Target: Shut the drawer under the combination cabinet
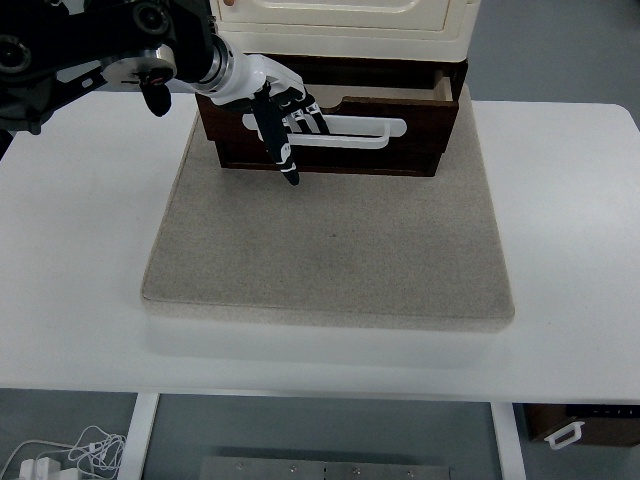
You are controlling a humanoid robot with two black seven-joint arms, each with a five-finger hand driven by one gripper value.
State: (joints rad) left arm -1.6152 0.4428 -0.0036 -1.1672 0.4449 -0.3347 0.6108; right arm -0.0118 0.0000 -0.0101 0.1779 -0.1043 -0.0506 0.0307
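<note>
A cream cabinet stands at the back of a grey mat. Under it a dark brown drawer with a white handle sticks out only a little. My left hand has its fingers tucked behind the handle's bar at the left end. Its fingers are straight and spread, and the thumb points down toward the mat. It grasps nothing. The right arm is out of view.
The mat lies on a white table. Below the table's near edge are white cables on the floor at left and a dark brown box at right.
</note>
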